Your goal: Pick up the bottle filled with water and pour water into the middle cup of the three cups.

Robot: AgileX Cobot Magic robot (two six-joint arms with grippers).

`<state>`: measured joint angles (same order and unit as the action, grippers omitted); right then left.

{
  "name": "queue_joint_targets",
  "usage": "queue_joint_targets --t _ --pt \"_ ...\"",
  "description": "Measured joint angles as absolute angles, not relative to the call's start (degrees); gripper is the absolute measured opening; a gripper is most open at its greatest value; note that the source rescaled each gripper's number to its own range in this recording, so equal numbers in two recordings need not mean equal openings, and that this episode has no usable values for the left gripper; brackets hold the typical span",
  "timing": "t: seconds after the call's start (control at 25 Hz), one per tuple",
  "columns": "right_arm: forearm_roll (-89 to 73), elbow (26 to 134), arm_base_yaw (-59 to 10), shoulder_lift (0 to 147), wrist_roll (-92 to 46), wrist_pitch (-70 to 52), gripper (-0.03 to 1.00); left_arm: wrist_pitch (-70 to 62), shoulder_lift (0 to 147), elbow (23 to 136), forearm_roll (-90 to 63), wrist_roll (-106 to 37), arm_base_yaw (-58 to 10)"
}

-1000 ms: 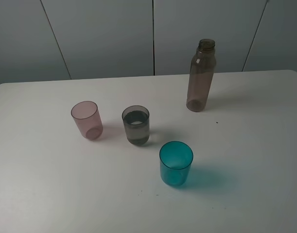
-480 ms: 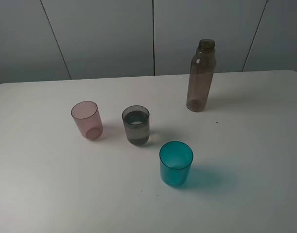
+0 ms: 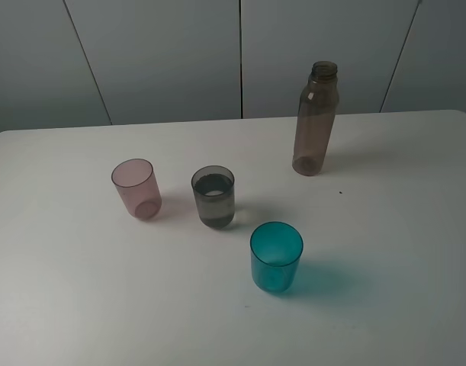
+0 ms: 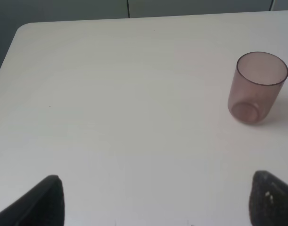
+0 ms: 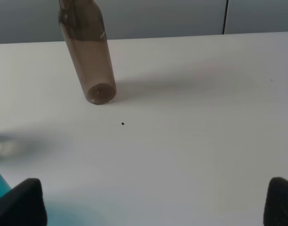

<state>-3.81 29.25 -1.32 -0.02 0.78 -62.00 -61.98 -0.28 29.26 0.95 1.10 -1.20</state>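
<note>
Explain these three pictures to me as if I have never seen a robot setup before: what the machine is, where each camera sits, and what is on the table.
This is a two-armed robot. One picture comes from a camera mounted high, off the arms; the other two come from cameras on each arm's wrist. The dark tips at the picture edges are the left tool and the right tool, both open and holding nothing. On the white table stand a tall smoky-brown translucent plastic bottle, uncapped, and three translucent tumblers: a pink cup, a smoky grey middle cup that seems to hold some water, and a teal-blue cup.
</note>
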Motion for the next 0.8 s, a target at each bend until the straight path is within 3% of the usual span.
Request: queue_joint_targets --t 0.8 --pt "-3.8 29.2 -1.3 0.0 0.8 -62.0 1.00 -62.0 -0.3 29.3 0.9 1.1 -1.2"
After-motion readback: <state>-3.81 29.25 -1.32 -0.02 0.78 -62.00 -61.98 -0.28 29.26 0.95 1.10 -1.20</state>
